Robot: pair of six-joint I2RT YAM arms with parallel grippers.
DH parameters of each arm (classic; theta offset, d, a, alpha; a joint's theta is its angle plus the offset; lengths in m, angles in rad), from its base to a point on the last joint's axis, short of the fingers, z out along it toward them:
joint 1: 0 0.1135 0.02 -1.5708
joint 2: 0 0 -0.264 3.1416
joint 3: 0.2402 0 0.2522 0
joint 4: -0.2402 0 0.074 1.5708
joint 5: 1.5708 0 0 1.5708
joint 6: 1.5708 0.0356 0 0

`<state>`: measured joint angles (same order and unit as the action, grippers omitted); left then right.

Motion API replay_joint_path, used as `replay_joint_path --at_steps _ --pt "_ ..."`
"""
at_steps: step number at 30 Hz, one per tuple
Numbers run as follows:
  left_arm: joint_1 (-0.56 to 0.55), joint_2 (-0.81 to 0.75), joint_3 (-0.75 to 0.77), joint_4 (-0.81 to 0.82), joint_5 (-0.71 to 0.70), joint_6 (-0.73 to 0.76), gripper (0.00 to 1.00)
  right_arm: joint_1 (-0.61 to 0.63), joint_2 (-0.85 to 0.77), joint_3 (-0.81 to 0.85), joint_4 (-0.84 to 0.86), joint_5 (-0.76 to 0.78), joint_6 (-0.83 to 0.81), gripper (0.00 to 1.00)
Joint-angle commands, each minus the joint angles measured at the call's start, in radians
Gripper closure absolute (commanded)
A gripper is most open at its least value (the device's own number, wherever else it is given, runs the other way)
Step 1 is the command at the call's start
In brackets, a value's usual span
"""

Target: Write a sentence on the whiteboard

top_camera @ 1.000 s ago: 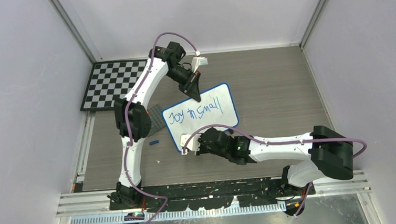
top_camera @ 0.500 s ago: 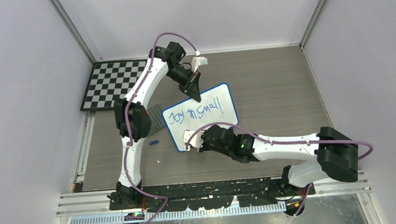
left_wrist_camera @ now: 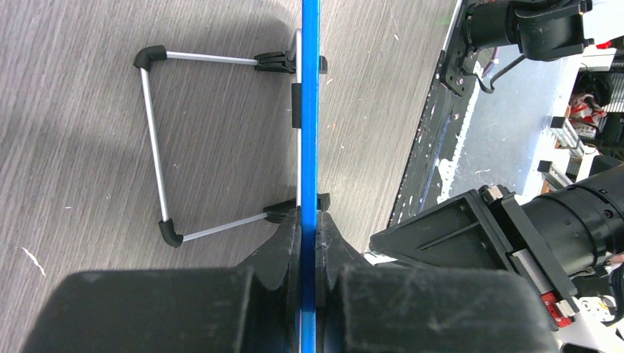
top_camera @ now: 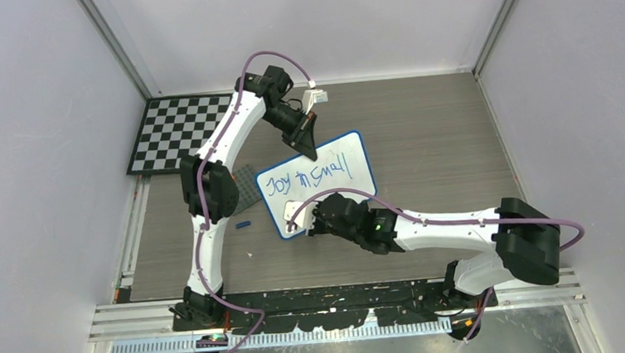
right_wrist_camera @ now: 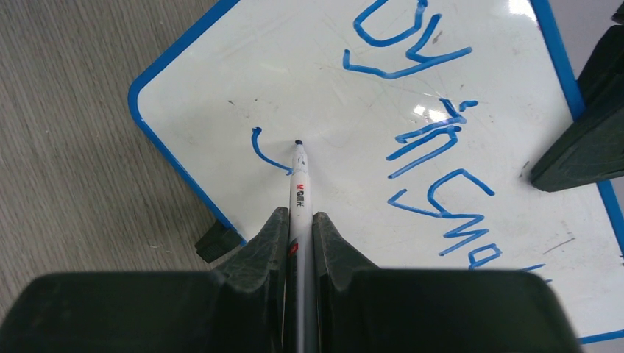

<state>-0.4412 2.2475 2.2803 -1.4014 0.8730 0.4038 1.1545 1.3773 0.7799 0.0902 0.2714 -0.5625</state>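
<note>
The grey wood-grain table [top_camera: 440, 151] carries the whiteboard [top_camera: 356, 153] near its middle, a little toward the left edge. The board has a white face and a rounded blue frame, and it leans on a wire stand [left_wrist_camera: 154, 140]. The left gripper [left_wrist_camera: 308, 220] is pinched tight on the board's top edge. The right gripper [right_wrist_camera: 298, 217] is clamped on a marker [right_wrist_camera: 299, 187], its tip at the board's lower left corner. The sentence [top_camera: 305, 178] reads "Joy in Small" in blue, with a short curved stroke [right_wrist_camera: 263, 154] beneath it.

Glossy whiteboard [right_wrist_camera: 309, 95], matt wood-grain table [right_wrist_camera: 66, 147]
</note>
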Motion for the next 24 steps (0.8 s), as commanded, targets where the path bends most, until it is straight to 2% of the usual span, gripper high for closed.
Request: replay_joint_path --at_steps 1,24 --pt "-0.053 0.059 -0.040 -0.048 -0.065 0.000 1.00 0.003 0.035 0.038 0.061 0.009 0.003 1.00" --pt "-0.053 0.056 -0.044 -0.049 -0.070 0.004 1.00 0.010 0.003 -0.029 -0.045 -0.058 0.020 1.00"
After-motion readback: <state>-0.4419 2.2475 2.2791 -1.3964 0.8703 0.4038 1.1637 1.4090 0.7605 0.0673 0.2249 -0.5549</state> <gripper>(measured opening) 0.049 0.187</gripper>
